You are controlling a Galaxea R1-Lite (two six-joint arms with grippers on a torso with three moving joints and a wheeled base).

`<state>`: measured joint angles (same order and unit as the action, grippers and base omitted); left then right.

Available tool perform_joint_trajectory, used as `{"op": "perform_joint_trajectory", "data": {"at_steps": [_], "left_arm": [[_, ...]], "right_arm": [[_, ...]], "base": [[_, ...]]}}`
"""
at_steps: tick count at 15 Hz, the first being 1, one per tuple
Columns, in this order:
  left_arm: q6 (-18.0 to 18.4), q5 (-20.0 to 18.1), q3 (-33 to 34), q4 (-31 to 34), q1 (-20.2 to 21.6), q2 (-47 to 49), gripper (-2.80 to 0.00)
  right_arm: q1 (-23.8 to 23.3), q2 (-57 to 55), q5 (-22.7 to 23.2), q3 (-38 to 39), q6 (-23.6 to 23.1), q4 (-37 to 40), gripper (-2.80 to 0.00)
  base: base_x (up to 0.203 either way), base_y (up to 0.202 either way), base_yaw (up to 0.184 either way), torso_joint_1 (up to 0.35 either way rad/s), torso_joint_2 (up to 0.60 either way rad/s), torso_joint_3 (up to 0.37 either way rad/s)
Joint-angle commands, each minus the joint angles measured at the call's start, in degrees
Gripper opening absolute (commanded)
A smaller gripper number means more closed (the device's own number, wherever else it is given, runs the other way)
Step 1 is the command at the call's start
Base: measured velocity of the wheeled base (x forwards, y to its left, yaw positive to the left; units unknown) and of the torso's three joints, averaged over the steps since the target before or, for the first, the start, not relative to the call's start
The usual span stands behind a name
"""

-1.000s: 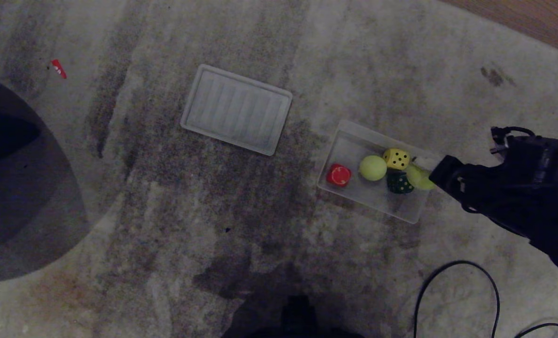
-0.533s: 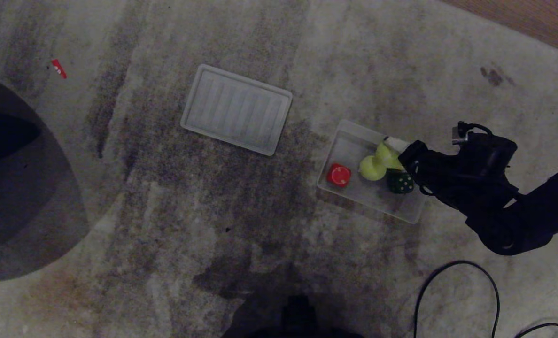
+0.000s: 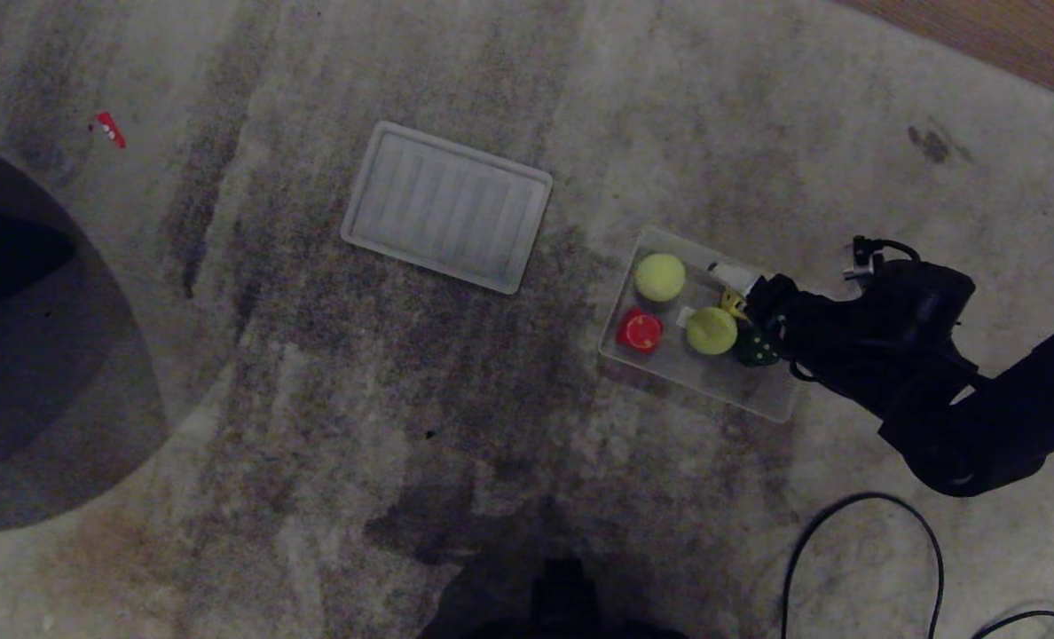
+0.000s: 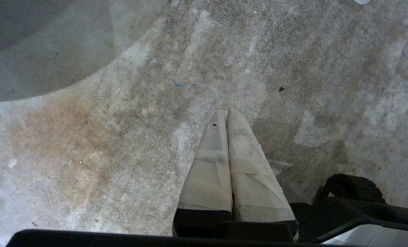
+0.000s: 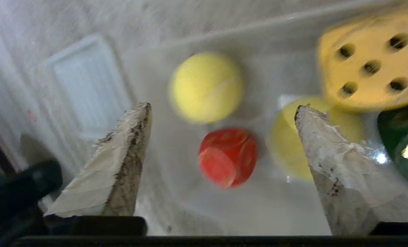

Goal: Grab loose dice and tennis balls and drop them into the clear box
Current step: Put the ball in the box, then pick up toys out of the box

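Spread wide with nothing between them, the jaws of the right gripper (image 3: 711,291) hang over the right end of the clear box (image 3: 696,380) in the head view, the dark arm reaching in from the right. Inside that box lie two tennis balls, one (image 3: 660,277) in the far left corner and the other (image 3: 711,330) near the middle, just beside the gripper's pale fingers (image 3: 733,274). A red rounded piece (image 3: 640,330) sits at the box's left end, and a dark green die (image 3: 755,350) and a sliver of a yellow die (image 3: 733,305) show by the gripper, partly hidden by it. A ribbed whitish lid (image 3: 446,207) lies apart on the carpet (image 3: 314,399), and a black cable (image 3: 855,541) loops at lower right. In the left wrist view, the left gripper (image 4: 226,115) hangs over bare carpet with its taped fingers pressed together, holding nothing. The right wrist view shows the two fingers (image 5: 121,164) far apart above the box, with one ball (image 5: 205,87), the red piece (image 5: 228,157), the second ball (image 5: 286,144) partly behind a finger, and the yellow die (image 5: 370,65) below; the dark green die shows at the right edge.
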<state>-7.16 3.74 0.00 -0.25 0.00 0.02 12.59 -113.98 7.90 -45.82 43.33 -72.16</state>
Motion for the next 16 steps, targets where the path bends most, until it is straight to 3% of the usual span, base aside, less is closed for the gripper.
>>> {"op": "perform_joint_trajectory", "data": {"at_steps": [1,3,4,6,8,11,16], "left_arm": [[-0.1,0.0,0.1,0.0,0.0,0.1,-2.80],[-0.1,0.0,0.1,0.0,0.0,0.0,-2.80],[-0.1,0.0,0.1,0.0,0.0,0.0,-2.80],[-0.1,0.0,0.1,0.0,0.0,0.0,-2.80],[-0.1,0.0,0.1,0.0,0.0,0.0,-2.80],[-0.1,0.0,0.1,0.0,0.0,0.0,-2.80],[-0.1,0.0,0.1,-0.1,0.0,0.1,-2.80]], "right_arm": [[0.0,6.7,0.5,7.0,-2.1,-0.2,0.00],[-0.2,14.3,1.3,14.0,-3.9,0.7,0.00],[-0.3,18.5,1.6,17.0,-4.3,1.3,-2.80],[-0.3,28.3,2.6,23.2,-5.8,4.2,-2.80],[-0.3,37.6,3.3,29.2,-10.6,11.4,-2.80],[-0.6,53.9,2.5,34.9,-19.1,28.9,-2.80],[-1.1,82.5,-1.5,39.1,-27.0,60.3,-2.80]], "base": [[0.000,0.000,0.000,0.000,0.00,0.000],[0.000,0.000,0.000,0.000,0.00,0.000],[0.000,0.000,0.000,0.000,0.00,0.000],[0.000,0.000,0.000,0.000,0.00,0.000],[0.000,0.000,0.000,0.000,0.00,0.000],[0.000,0.000,0.000,0.000,0.00,0.000],[0.000,0.000,0.000,0.000,0.00,0.000]]}}
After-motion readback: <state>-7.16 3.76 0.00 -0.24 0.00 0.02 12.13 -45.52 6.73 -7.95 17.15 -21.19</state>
